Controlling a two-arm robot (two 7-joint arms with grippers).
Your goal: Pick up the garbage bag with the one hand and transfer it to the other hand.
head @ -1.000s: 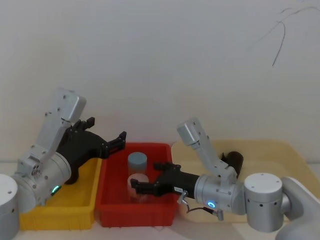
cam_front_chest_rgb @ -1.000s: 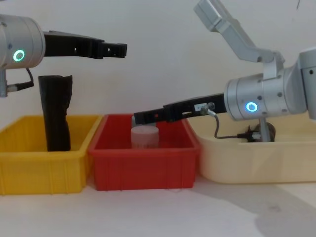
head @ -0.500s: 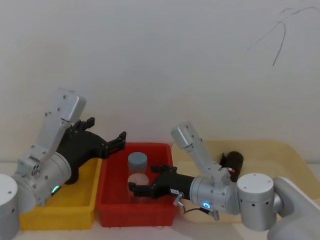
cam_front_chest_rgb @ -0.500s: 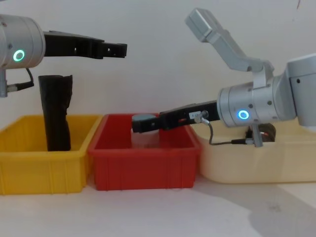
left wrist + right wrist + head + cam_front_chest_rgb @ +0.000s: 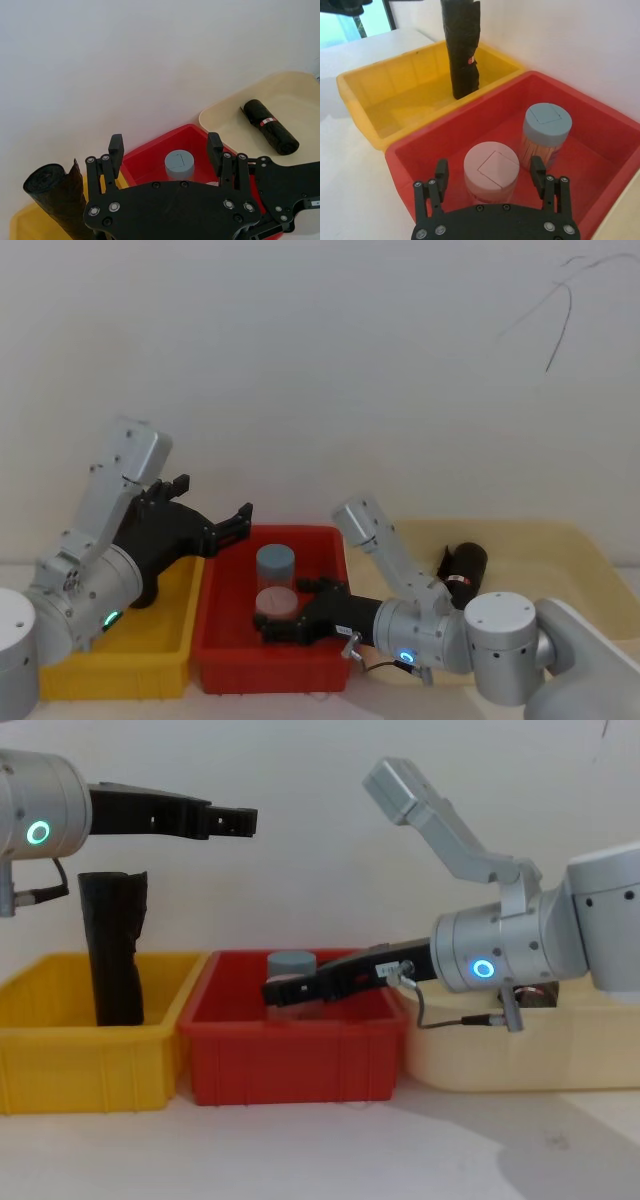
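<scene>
**A:** How are the arms posed?

**B:** The other hand [image 5: 283, 618], on the arm with the blue ring light, reaches low into the red bin [image 5: 222, 660] from the cream tray's side. Its arm is nearly level, elbow raised behind. The long black fingers are spread, with the pink-lidded jar [image 5: 491, 170] between the tips; I cannot tell whether they touch it.

**A:** And the one hand?

**B:** The one hand [image 5: 235, 820], green ring light on its arm, hangs high and level over the yellow bin [image 5: 60, 1060], well above everything. Its fingers are spread too, holding nothing.

**A:** Where is the garbage bag?

**B:** The garbage bag [image 5: 269, 126] lies on its side in the cream tray [image 5: 300, 85], behind the other hand's wrist and well apart from both sets of fingers. It is a thick black roll of crinkled plastic with a small red-and-white label.

**A:** What else sits near the fingers?

**B:** Just beyond the other hand's tips stands a blue-lidded jar [image 5: 547, 127], a clear cylinder. Below the one hand, a taller, slimmer black roll [image 5: 113, 948] stands upright in the yellow bin, its film wrinkled. All three bins are smooth moulded plastic.
</scene>
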